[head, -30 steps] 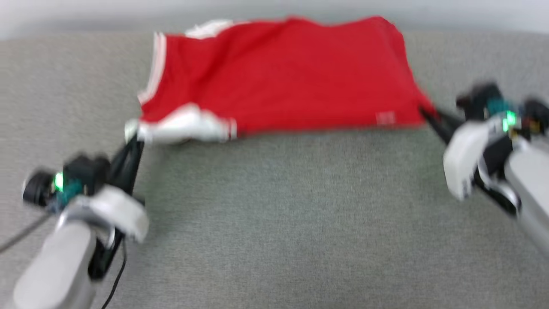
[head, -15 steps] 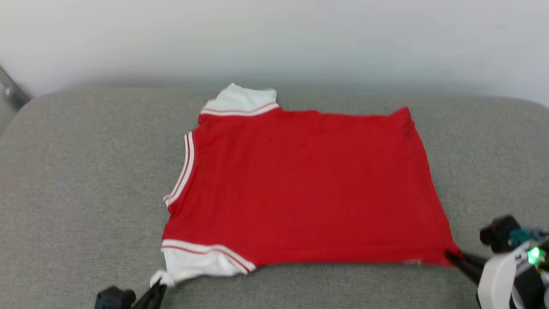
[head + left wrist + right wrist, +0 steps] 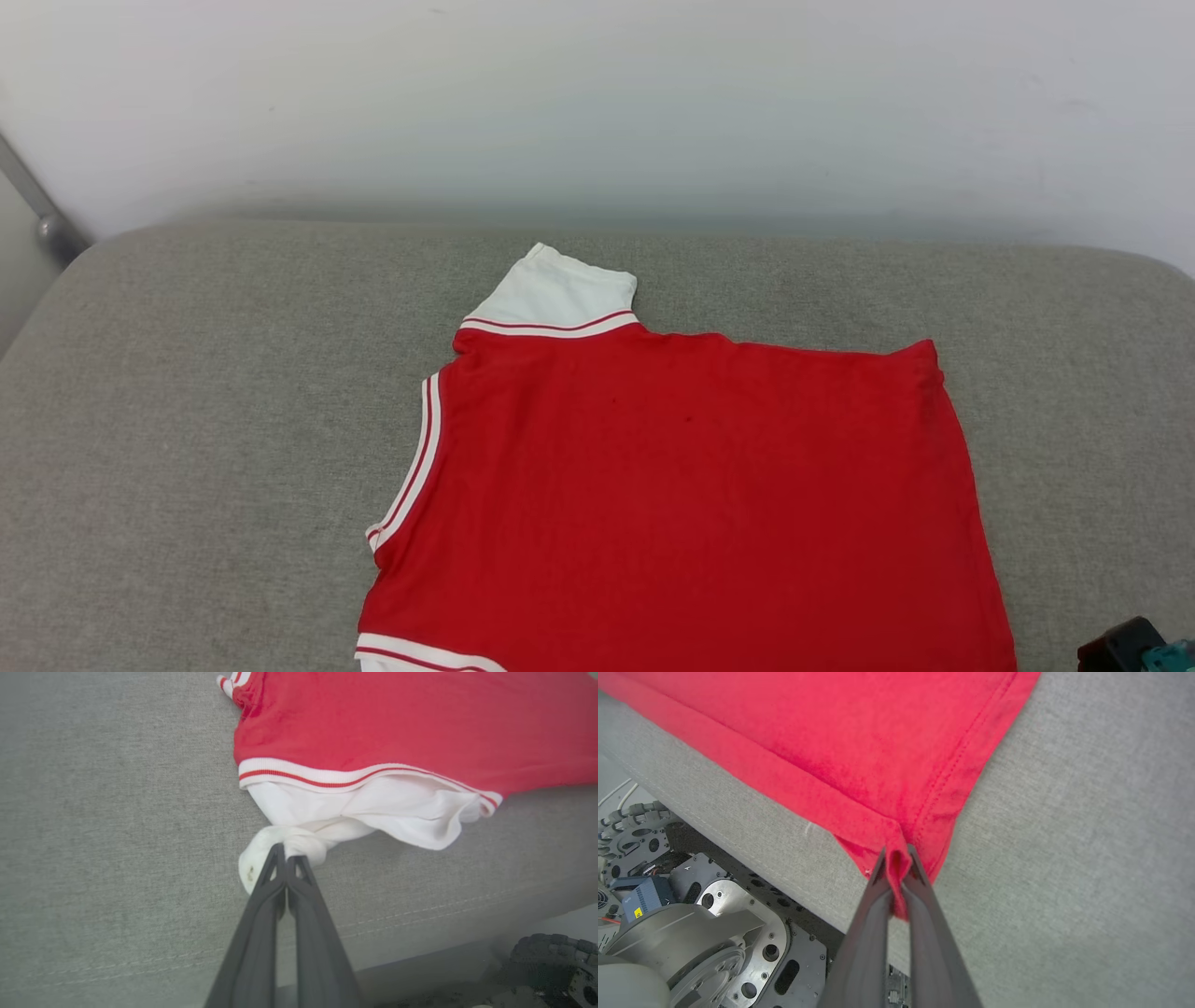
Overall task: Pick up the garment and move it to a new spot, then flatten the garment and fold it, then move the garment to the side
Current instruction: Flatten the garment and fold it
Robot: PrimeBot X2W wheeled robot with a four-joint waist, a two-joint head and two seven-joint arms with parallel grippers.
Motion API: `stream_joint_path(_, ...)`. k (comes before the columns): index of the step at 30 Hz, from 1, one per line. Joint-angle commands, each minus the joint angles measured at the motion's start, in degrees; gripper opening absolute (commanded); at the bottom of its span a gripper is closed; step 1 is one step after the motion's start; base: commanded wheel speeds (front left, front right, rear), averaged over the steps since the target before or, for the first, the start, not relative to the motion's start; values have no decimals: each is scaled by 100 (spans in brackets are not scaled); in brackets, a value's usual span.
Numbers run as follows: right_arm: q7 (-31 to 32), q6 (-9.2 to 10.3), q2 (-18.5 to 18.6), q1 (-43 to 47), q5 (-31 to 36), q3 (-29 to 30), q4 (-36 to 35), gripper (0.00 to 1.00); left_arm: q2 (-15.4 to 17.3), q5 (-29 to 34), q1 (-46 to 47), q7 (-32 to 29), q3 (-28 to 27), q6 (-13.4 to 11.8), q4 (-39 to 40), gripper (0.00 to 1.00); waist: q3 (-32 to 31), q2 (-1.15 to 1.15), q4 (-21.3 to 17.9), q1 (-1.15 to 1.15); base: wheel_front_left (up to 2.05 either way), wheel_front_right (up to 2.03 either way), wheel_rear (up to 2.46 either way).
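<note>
The garment (image 3: pixel 681 504), a red jersey with white sleeves and red-white striped trim, lies spread flat, plain side up, on the grey cushion (image 3: pixel 215 401). One white sleeve (image 3: pixel 555 294) points toward the wall. My left gripper (image 3: pixel 285 851) is shut on the bunched tip of the near white sleeve (image 3: pixel 373 812), close to the cushion's front edge. At the other near corner, my right gripper (image 3: pixel 896 856) is shut on the red hem of the garment (image 3: pixel 859 732), with a tuft of fabric pinched between its fingers. A dark part of my right wrist (image 3: pixel 1125 653) peeks in at the head view's bottom right.
A white wall (image 3: pixel 597 103) rises behind the cushion. A metal pole (image 3: pixel 42 219) leans at the far left. My wheeled base (image 3: pixel 691 914) sits just below the cushion's front edge (image 3: pixel 752 854). Bare cushion lies left and right of the garment.
The head camera has tilted up, so the picture slid down and both grippers left it. The garment, lifted and rumpled a second ago, now lies flat. Both grips hold.
</note>
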State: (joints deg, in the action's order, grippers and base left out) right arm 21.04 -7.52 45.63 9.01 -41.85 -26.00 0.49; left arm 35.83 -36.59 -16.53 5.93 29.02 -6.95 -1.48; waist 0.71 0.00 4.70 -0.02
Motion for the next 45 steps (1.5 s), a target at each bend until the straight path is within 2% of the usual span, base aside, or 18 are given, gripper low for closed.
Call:
stream_joint_path(1, 92, 6, -55, 145, 83, 153, -116, 0, 43, -24, -27, -40, -24, -32, 64, 0, 16, 0, 2, 2, 0, 0, 0)
stream_joint_path(4, 234, 6, -212, 305, 249, 478, -300, 0, 88, 104, 117, -113, 50, -43, 106, 0, 40, 0, -9, 2, 0, 0, 0)
stream_joint_path(9, 347, 6, -479, 219, 447, 928, -566, 0, 148, 432, 617, -144, 175, 81, 116, 0, 138, 0, -29, 2, 0, 0, 0)
stream_joint_path(13, 381, 6, -639, 62, 561, 1178, -730, 0, 162, 694, 1151, -142, 264, 251, 47, 0, 254, 0, -69, 2, 0, 0, 0)
stream_joint_path(21, 466, 5, -721, -466, 672, 1330, -938, 0, 234, 1045, 2430, -202, 247, 626, -241, 0, 671, 0, -252, 2, 0, 0, 0)
stream_joint_path(30, 600, 5, -743, -1447, 729, 1049, -731, 0, 135, 1305, 3656, -309, 302, 940, -848, 0, 1309, 0, -469, 2, 0, 0, 0)
stream_joint_path(38, 678, 6, -869, -2313, 712, 565, 1, 0, -74, 1351, 4256, -223, 460, 1153, -1700, 0, 1782, 0, -529, 2, 0, 0, 0)
stream_joint_path(45, 569, 6, -916, -2619, 648, 57, 696, 0, -194, 1346, 4417, -125, 684, 1295, -2476, 0, 1922, 0, -494, 2, 0, 0, 0)
